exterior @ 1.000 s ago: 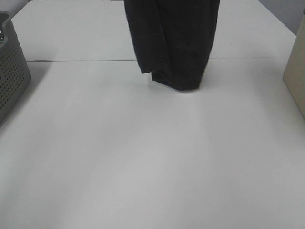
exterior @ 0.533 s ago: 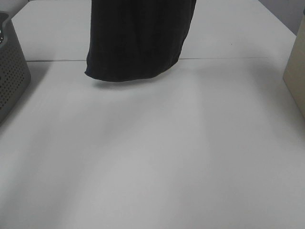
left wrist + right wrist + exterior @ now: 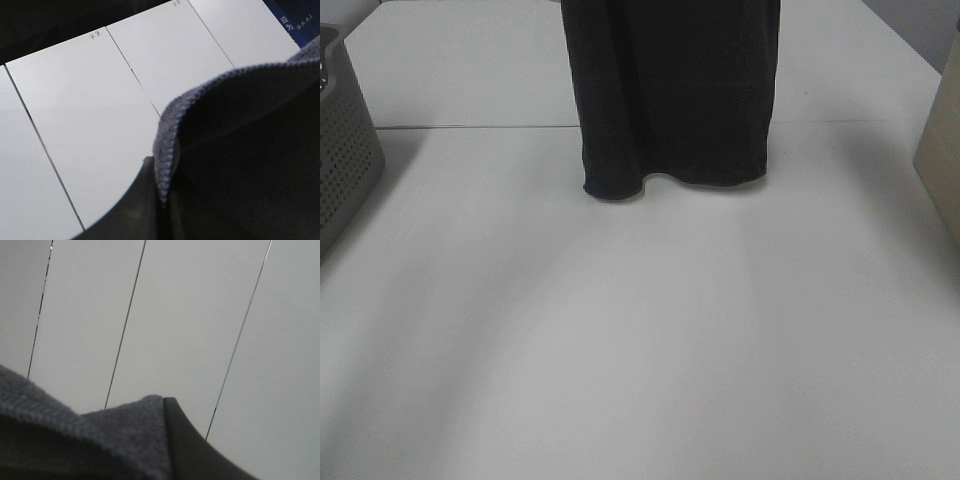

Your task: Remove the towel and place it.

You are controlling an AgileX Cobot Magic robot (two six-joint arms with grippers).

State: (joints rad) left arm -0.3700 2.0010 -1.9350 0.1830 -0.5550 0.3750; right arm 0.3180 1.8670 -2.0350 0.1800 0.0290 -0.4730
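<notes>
The high camera is showing me the towel [image 3: 670, 90] hanging as a broad dark sheet over the far middle of the table [image 3: 640, 340]. Its top is running out of frame and neither hand is showing there. The wrist cameras are filling that in: the left hand [image 3: 157, 190] and the right hand [image 3: 165, 440] are each gripping the towel's hem.

One towel [image 3: 670, 100], one grey basket [image 3: 345, 150], one beige object [image 3: 942, 150]
</notes>
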